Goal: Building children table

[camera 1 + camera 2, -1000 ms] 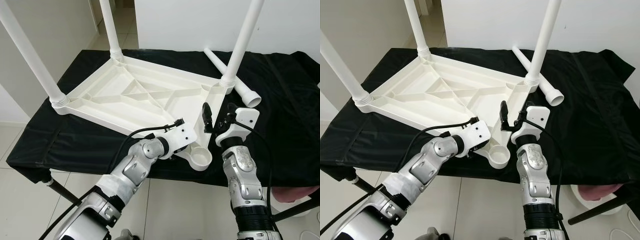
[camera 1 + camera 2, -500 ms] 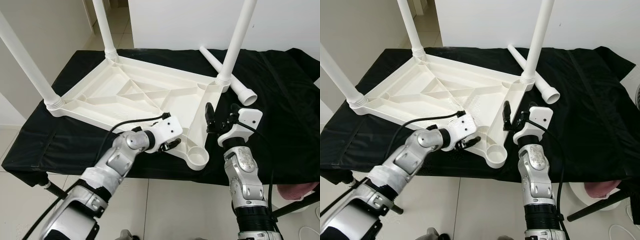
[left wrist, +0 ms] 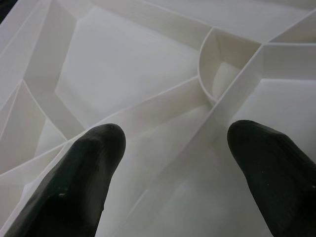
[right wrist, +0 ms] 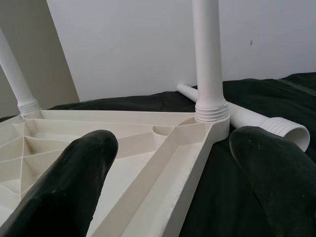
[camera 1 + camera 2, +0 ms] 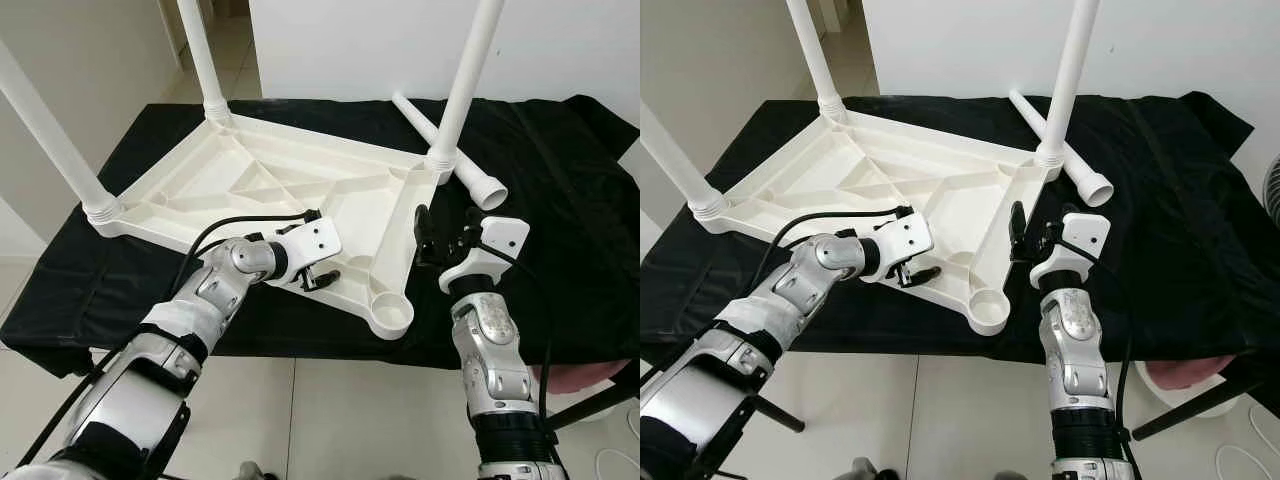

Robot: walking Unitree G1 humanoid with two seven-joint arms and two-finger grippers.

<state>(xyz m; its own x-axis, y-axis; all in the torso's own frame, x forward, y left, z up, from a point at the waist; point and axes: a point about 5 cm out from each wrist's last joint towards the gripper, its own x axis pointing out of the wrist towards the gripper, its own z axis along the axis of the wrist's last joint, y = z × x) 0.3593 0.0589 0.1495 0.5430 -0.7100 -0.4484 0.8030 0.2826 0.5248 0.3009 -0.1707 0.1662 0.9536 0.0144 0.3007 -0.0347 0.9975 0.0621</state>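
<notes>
- Left eye view: my left gripper (image 5: 322,275) hovers open over the near rib of the upturned white tabletop (image 5: 300,190) lying on the black-draped bench (image 5: 560,200).
- Three legs screwed in, near-right socket (image 5: 390,315) empty, lying inside the bench edge.
- Right gripper (image 5: 440,235) open beside that edge; loose leg (image 5: 455,150) lies behind.

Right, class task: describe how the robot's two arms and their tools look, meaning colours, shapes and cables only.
Both arms are silver metal with rounded, segmented joints and dark ribbed bands lower down. Each ends in a white blocky housing carrying two long black fingers: the left tool and the right tool. Thin black cables loop from each wrist housing back along the arm.
</notes>
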